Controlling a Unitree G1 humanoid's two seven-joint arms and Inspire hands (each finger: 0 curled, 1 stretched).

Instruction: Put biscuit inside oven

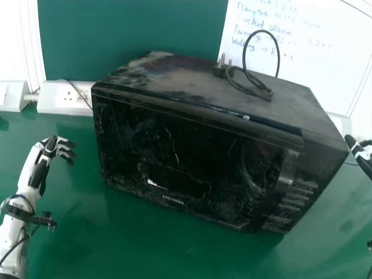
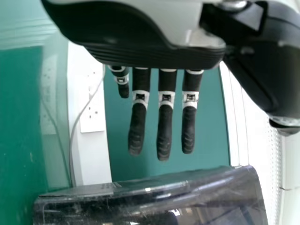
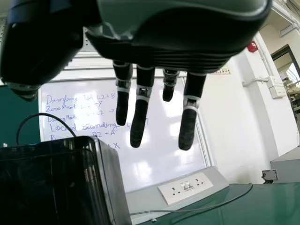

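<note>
the scuffed black box-shaped microwave oven stands on the glossy green tabletop, a looped black power cord lying on its top. the black-and-white left robot hand is beside the oven's left side, open with fingers nearly straight, gripping nothing; the matching right hand, near its right side, is likewise open and unladen.
</note>
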